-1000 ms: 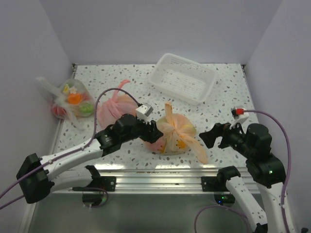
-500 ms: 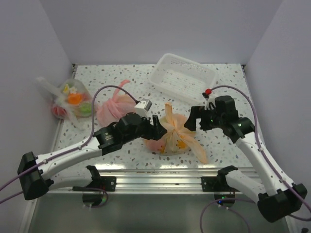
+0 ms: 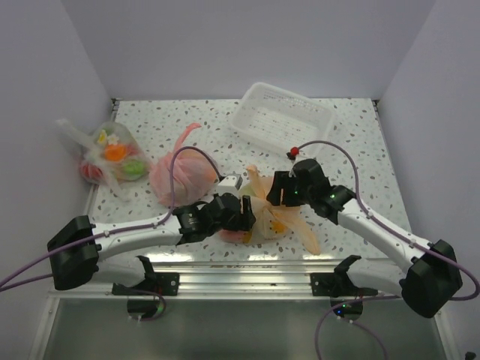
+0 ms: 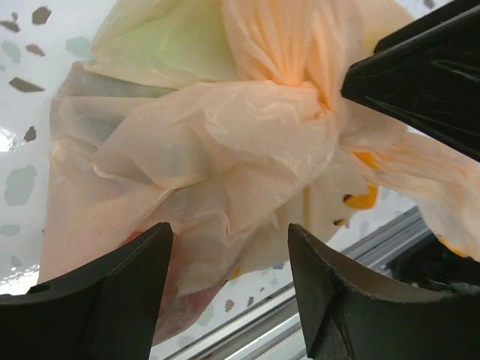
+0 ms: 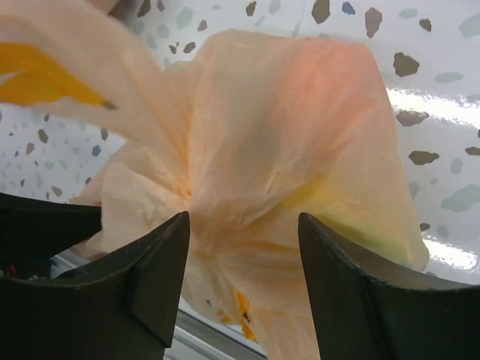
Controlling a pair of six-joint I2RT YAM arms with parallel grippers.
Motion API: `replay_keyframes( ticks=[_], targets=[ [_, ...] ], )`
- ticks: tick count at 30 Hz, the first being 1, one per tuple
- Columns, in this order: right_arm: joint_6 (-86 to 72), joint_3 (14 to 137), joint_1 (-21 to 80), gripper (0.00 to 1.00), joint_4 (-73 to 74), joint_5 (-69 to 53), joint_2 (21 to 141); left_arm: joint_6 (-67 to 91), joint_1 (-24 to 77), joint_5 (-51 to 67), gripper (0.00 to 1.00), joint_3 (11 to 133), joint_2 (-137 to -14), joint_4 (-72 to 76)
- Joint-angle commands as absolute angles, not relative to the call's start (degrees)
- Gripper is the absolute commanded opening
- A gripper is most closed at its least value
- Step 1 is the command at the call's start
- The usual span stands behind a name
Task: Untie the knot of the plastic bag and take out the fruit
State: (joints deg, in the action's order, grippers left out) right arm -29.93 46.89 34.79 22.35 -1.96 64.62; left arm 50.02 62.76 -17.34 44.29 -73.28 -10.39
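Two claws, left gripper [image 4: 225, 229] and right gripper [image 5: 244, 217], jaws apart, at crinkled translucent peach plastic bag [image 4: 187, 142].

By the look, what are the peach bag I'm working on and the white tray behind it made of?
Plastic bag: thin translucent plastic film, faintly glossy; it crumples in fine creases and green shows through. White tray: probably thin rigid plastic, milky and slightly shiny, with a ribbed floor.

Obs: plastic bag [image 3: 277, 222], translucent pale peach with orange-yellow motifs, lies at the table's 6 o'clock, near the front edge. knot [image 4: 304, 94] tied; tails toward 12 and 5 o'clock. fruit [image 4: 171, 43] inside, seen only as green and red tints.
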Motion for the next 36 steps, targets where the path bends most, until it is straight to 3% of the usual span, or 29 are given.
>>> replay_keyframes(
  ticks=[1,5,8,9,11,12,15,24,29,33,36],
  targets=[
    [-36.81,43.60,37.00,0.63,13.28,4.12,66.09,54.05,63.11,-20.83,0.68,40.53,-74.00,-6.60],
    [-38.84,41.05,38.76,0.54,10.90,5.53,66.36,54.23,63.11,-20.92,0.59,39.29,-74.88,-5.89],
    [-39.29,39.12,38.94,0.44,10.20,6.85,65.48,53.79,63.11,-21.18,0.46,39.02,-75.23,-5.80],
    [-39.29,38.85,38.94,0.34,10.46,7.12,64.70,53.70,63.11,-21.36,0.35,38.76,-75.06,-5.80],
    [-39.55,38.32,38.94,0.25,10.55,7.73,63.73,53.70,63.11,-21.97,0.24,38.58,-75.06,-6.15],
    [-39.55,37.97,38.94,0.15,10.29,7.73,62.85,53.61,63.11,-22.06,0.14,38.41,-75.06,-6.33],
    [-39.64,37.36,38.94,0.00,10.54,8.52,61.09,52.74,63.11,-22.76,0.00,38.32,-75.15,-6.77],
    [-37.36,37.88,38.85,0.00,15.73,18.09,55.29,48.87,62.32,-28.73,0.00,38.50,-72.69,-13.53],
    [-36.21,41.38,38.85,0.00,15.03,12.32,55.89,45.36,61.96,-27.69,0.00,38.23,-70.14,-13.01],
    [-38.31,42.89,39.55,0.35,10.56,6.42,59.57,44.12,62.05,-25.14,0.00,38.41,-70.93,-10.99],
    [-40.60,43.68,41.30,0.44,8.62,6.32,63.00,44.03,62.05,-23.91,0.00,39.20,-72.07,-10.63]
  ],
)
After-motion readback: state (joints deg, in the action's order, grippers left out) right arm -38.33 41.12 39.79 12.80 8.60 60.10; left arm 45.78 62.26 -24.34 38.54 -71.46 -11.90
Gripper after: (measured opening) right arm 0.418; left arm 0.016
